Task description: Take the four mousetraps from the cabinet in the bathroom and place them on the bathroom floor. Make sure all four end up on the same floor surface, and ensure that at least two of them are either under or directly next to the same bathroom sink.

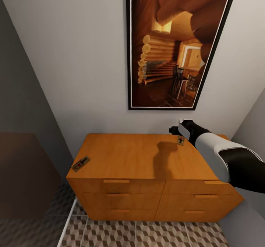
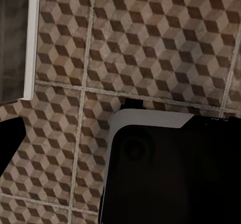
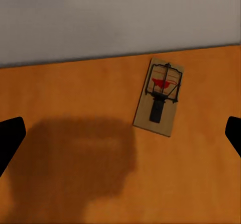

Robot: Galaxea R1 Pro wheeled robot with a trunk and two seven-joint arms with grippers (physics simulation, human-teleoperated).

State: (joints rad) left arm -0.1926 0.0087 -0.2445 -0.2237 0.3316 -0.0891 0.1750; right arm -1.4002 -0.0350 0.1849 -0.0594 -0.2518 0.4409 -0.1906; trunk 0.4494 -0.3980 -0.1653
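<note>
Hovering above the back right part of the cabinet (image 1: 147, 158), the right pincer (image 1: 176, 129) is pointing down toward the orange-brown top, and its arm is throwing a dark shadow on the wood. One mousetrap (image 1: 180, 140) is lying flat on the top just beside this pincer, close to the wall; in the right wrist view the same mousetrap (image 3: 159, 96) is sitting between the two dark fingertips (image 3: 10, 138) at the picture edges, which are standing wide apart and are holding nothing. A second mousetrap (image 1: 81, 163) is resting at the left edge of the cabinet top, well apart from the first one. A large framed picture (image 1: 173, 44) of a log interior is hanging on the wall behind the cabinet. The bathroom floor (image 1: 147, 234) with its cube pattern is showing in front of the drawers. The left wrist view is looking at the same patterned floor (image 2: 150, 43) and at a dark robot part; how the left pincer stands, I cannot tell.
</note>
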